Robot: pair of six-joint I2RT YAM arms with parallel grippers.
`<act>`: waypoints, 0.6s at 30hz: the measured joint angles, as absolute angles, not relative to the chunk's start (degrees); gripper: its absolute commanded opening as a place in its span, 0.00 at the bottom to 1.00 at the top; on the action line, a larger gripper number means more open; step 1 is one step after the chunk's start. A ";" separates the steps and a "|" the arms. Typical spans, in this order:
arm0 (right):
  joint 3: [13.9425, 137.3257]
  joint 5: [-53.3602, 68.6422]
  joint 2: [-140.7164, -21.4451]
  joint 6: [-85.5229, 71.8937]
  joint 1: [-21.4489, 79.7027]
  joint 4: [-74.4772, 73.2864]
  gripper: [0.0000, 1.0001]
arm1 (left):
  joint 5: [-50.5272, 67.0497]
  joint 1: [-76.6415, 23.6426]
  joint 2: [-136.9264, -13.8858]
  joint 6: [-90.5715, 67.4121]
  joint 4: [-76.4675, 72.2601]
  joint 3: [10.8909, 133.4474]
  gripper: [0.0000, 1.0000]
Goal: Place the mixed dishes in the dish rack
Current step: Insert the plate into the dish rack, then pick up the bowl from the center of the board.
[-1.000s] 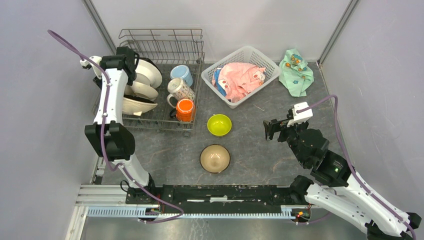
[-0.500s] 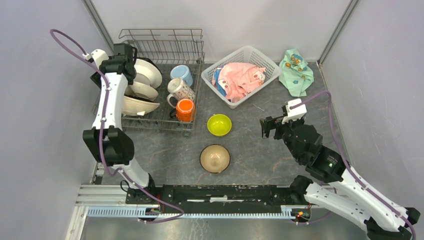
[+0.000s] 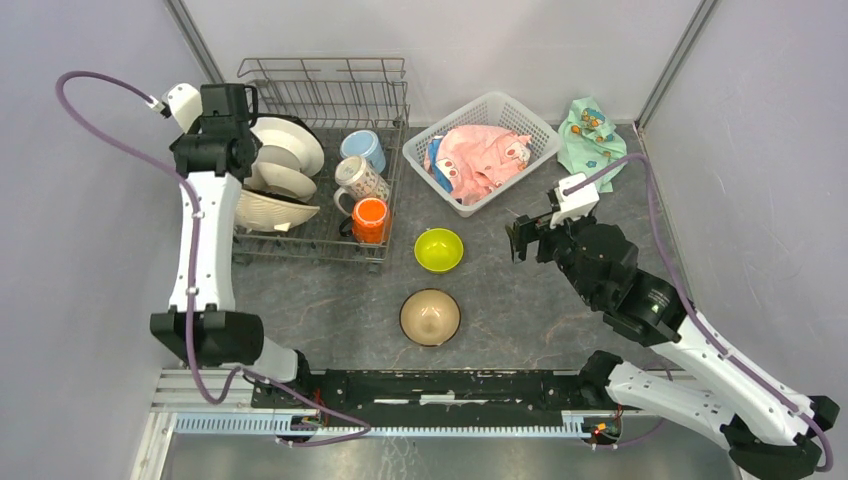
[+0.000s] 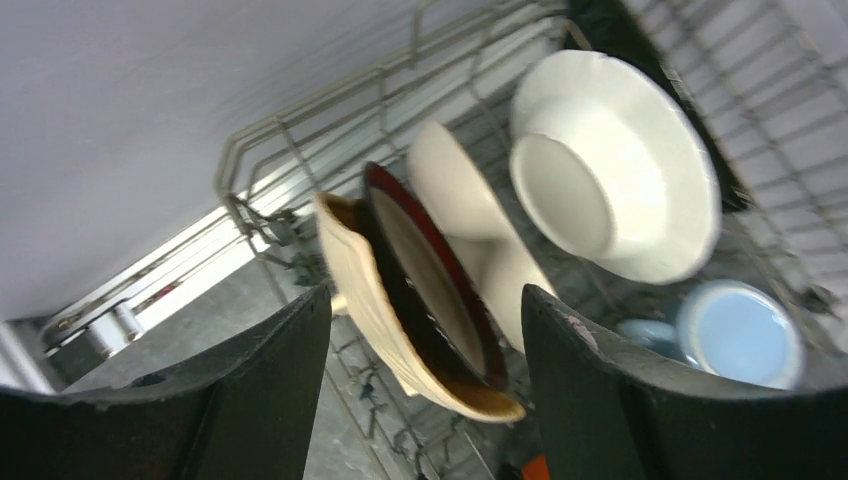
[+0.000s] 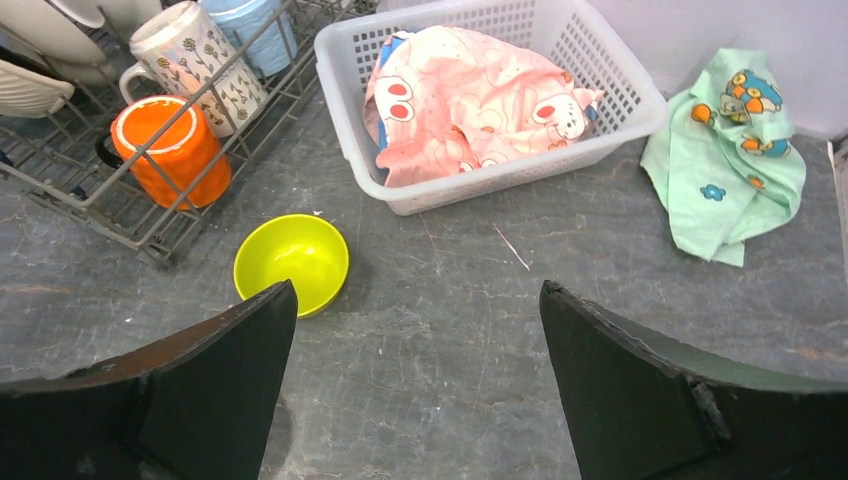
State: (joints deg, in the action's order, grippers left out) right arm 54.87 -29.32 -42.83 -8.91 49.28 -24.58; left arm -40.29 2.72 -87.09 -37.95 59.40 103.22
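From above, I see the rack [image 3: 322, 98] at the far left of the tabletop [image 3: 520, 310], carrying most of the load. Plates stand on edge along its left side, the white plate [image 3: 298, 143] farthest back. The blue mug [image 3: 363, 148], patterned mug [image 3: 358, 180] and orange mug [image 3: 370, 219] run down its right side. The left gripper [image 3: 226, 106] hangs over the plates. Two pieces sit out on the tabletop: the green bowl [image 3: 439, 249] just beside the rack's near right corner, and the tan bowl [image 3: 430, 316] nearer the arms. The right gripper [image 3: 521, 240] hovers right of the green bowl, apart from it. The basket [image 3: 528, 112] with its pink cloth [image 3: 480, 160] and the mint cloth [image 3: 592, 145] are not part of the job.

On the left wrist camera, the fingers stand apart with nothing clamped between them. Below them the cream plate [image 4: 395, 330] and red-rimmed plate [image 4: 432, 275] lean together on edge, with the white plate beyond. I judge the plates done.

On the right wrist camera, the fingers are spread wide and empty. The green bowl sits upright ahead of the left finger, near the orange mug at the rack's corner.

By my reckoning only the two bowls are left, and the green one looks the likelier next pick for the right arm.
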 measured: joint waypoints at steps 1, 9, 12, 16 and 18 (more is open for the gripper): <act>55.66 -28.95 -43.51 -8.45 49.28 -24.62 0.98 | -38.63 2.37 -85.71 -37.36 58.70 102.96 0.75; 60.97 -27.97 -48.64 -5.41 49.28 -25.32 0.98 | -29.67 -10.79 -83.00 -32.91 53.71 97.84 0.77; 63.61 -28.08 -51.16 -4.67 49.28 -25.69 0.98 | -26.35 -13.69 -83.13 -32.01 52.05 91.92 0.78; 65.23 -27.99 -52.82 -4.89 49.28 -25.76 0.98 | -24.40 -13.41 -83.20 -31.44 50.50 84.79 0.79; 65.23 -27.53 -52.84 -5.74 49.28 -25.76 0.98 | -24.10 -13.21 -83.20 -30.87 49.45 82.26 0.79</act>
